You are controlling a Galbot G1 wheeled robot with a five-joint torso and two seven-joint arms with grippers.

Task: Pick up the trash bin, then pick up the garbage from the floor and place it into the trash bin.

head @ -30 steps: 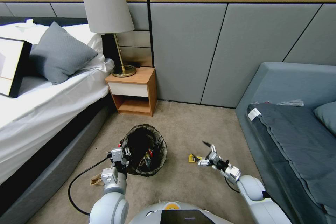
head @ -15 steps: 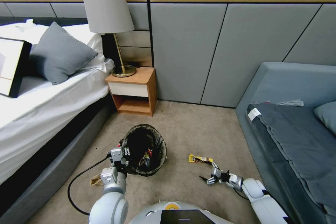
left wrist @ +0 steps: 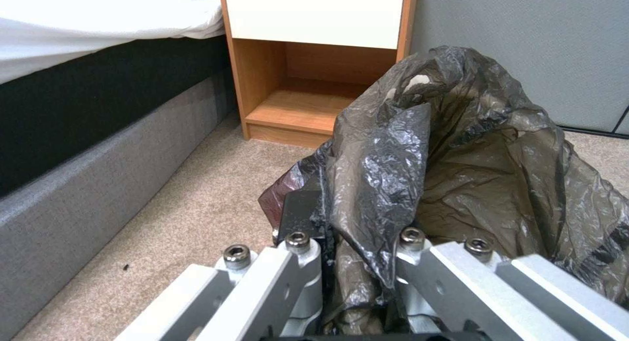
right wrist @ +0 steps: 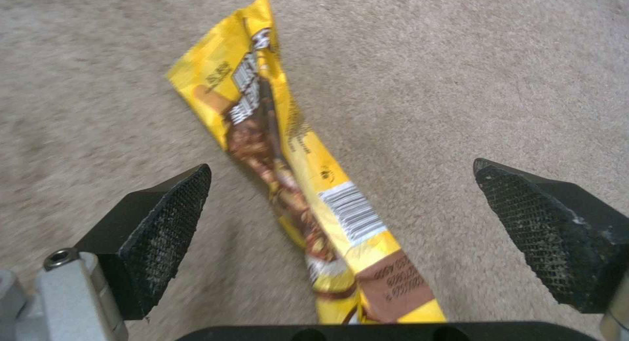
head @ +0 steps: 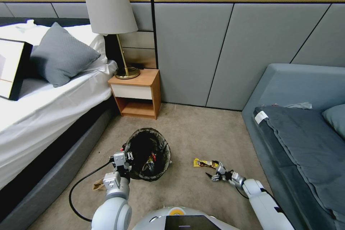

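Observation:
The trash bin (head: 158, 140), lined with a crinkled black bag (left wrist: 471, 149), hangs tilted above the carpet. My left gripper (head: 122, 161) (left wrist: 354, 240) is shut on its left rim. Some litter (head: 150, 161) shows inside the bin. A yellow snack wrapper (head: 202, 163) (right wrist: 262, 134) lies flat on the carpet right of the bin. My right gripper (head: 215, 173) (right wrist: 342, 176) is low at the wrapper's near end, open wide, one finger on each side of it and neither touching it. A brown paper bag (head: 98, 184) lies on the floor beside my left arm.
A bed (head: 43, 115) with a grey base runs along the left. A wooden nightstand (head: 138, 93) with a lamp (head: 109, 10) stands behind the bin. A grey sofa (head: 302, 140) bounds the right. A black cable (head: 77, 187) loops from my left arm.
My right gripper came down from above the wrapper and drew back toward me, then edged forward to the wrapper's near end. The left gripper and the bin have not moved.

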